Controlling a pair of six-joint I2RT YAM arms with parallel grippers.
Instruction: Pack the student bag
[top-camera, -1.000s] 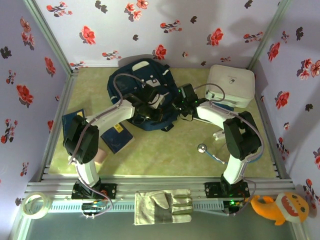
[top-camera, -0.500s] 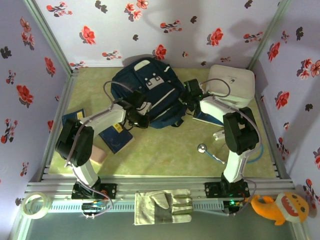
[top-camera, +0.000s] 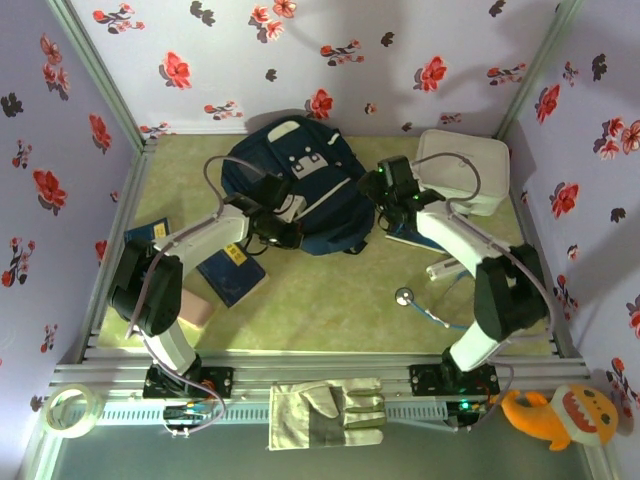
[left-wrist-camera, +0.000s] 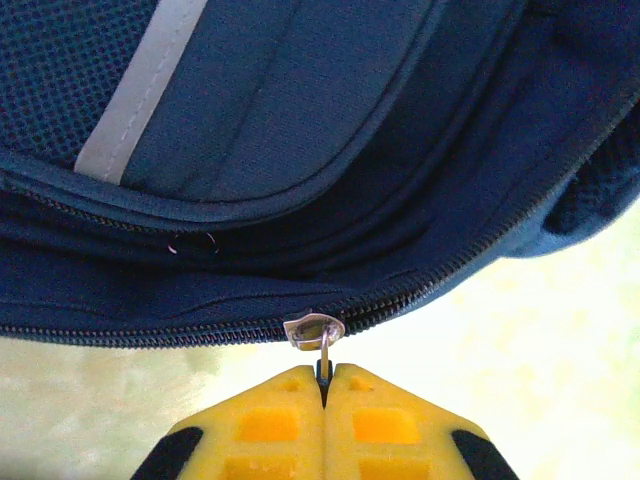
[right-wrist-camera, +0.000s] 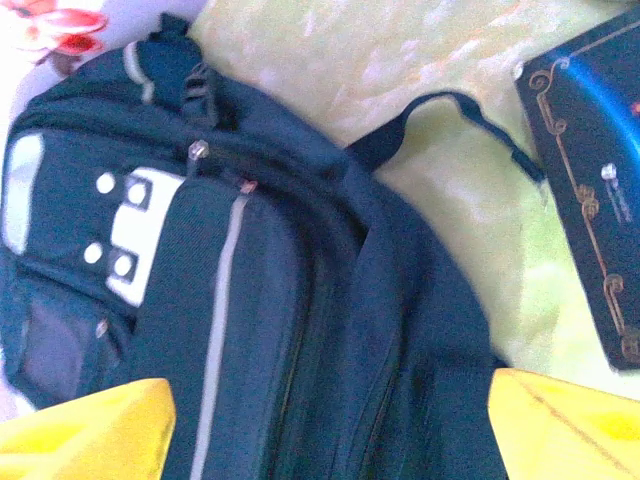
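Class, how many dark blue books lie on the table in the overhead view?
3. A book at the far left; a book in front of the bag; a book beside the white case. Others may be hidden.

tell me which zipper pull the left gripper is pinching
The silver pull on the lower zipper line, clamped in the shut left gripper; the dark ring pull higher up hangs free.

Navy student bag (top-camera: 322, 195) — white-striped — lies flat (front up), far-centre.

matt woven cloth student bag (left-wrist-camera: 330, 120), shiny metal zipper pull (left-wrist-camera: 314, 330).
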